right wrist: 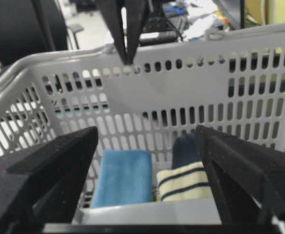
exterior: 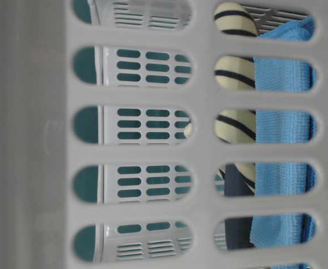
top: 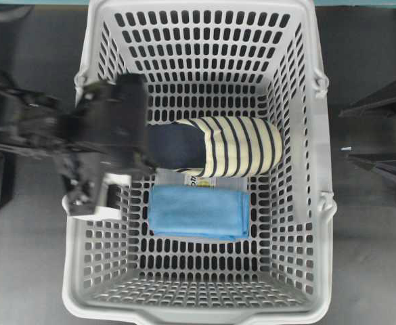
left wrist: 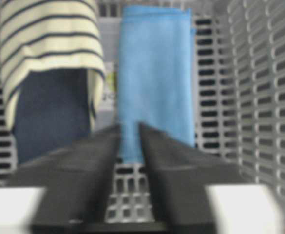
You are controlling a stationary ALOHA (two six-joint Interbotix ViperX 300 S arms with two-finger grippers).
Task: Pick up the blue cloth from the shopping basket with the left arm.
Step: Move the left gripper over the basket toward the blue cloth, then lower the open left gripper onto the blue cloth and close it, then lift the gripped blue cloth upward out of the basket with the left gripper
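One blue cloth [left wrist: 154,73] lies just ahead of left gripper [left wrist: 129,127], untouched.

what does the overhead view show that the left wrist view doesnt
Only the overhead view shows the whole shopping basket rim, the blurred left arm reaching over its left wall, the right hand parked outside it on the right, and the dark tabletop.

Only the left wrist view shows the left hand close up, its fingers a narrow gap apart, aimed at the near end of the blue cloth and not touching it.

Both show the blue cloth lying flat beside the striped slipper on the slotted floor.
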